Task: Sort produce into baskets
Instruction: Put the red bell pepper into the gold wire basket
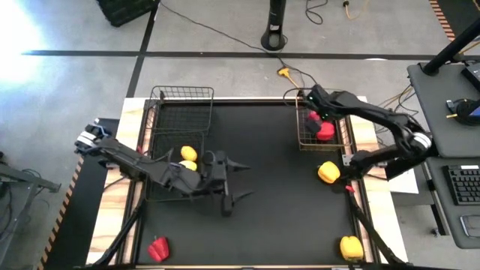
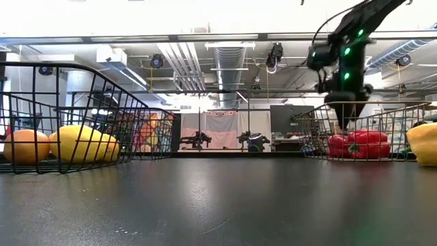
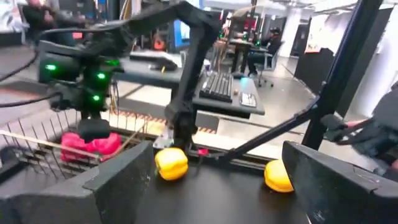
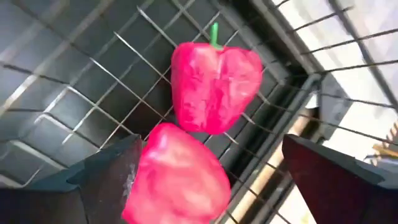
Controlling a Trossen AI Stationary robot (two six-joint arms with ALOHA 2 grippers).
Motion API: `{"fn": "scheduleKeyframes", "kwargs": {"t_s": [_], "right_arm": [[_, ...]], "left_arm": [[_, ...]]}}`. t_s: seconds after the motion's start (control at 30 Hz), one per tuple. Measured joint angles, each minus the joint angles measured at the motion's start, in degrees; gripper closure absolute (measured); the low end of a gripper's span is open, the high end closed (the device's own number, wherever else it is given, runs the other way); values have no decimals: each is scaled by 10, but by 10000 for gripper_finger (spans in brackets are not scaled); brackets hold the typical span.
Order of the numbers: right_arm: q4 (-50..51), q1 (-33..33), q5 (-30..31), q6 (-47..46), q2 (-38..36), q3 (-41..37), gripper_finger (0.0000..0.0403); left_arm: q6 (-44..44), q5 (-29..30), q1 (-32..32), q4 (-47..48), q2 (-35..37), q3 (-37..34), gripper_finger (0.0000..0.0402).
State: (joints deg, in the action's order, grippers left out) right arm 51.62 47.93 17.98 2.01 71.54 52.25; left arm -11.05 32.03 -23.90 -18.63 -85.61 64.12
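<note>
- Overhead, the right gripper (image 1: pixel 313 114) is seen poised over the right basket (image 1: pixel 347 139), its fingers spread and nothing held between them; it is judged to be there because a red pepper (image 1: pixel 325 131) has just been delivered, and two red pieces lie inside that basket.
- The left gripper (image 1: pixel 238 182) is held above the mat just beside the left basket (image 1: pixel 180 94), fingers spread wide and empty, apparently waiting its turn; two yellow-orange ovals (image 1: pixel 189 154) are held in that basket.
- Outside the right basket, a yellow pepper (image 1: pixel 328 172) is left just beside its near corner, a second yellow piece (image 1: pixel 351 246) farther toward the table edge, and a loose red pepper (image 1: pixel 158 249) well apart, on the left arm's side.
- From table height, the ovals are seen resting behind the left basket's mesh, and the red pile is seen in the right basket directly under the right gripper.
- In the left wrist view, only open air is seen between the wide fingers, with both yellow pieces ahead.
- In the right wrist view, two red peppers are seen touching on the basket floor, below the parted fingers.
- A third basket cannot be made out for certain.
</note>
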Motion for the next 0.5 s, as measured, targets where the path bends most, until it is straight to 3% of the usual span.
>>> {"fn": "scheduleKeyframes", "kwargs": {"t_s": [0.33, 0.5], "right_arm": [[-28, -47, -5, 19, -200, 0, 22], [-90, -64, -60, 31, -277, 0, 22]], "left_arm": [[38, -1, 4, -27, -5, -18, 62], [32, -1, 5, -2, -7, 3, 62]]}}
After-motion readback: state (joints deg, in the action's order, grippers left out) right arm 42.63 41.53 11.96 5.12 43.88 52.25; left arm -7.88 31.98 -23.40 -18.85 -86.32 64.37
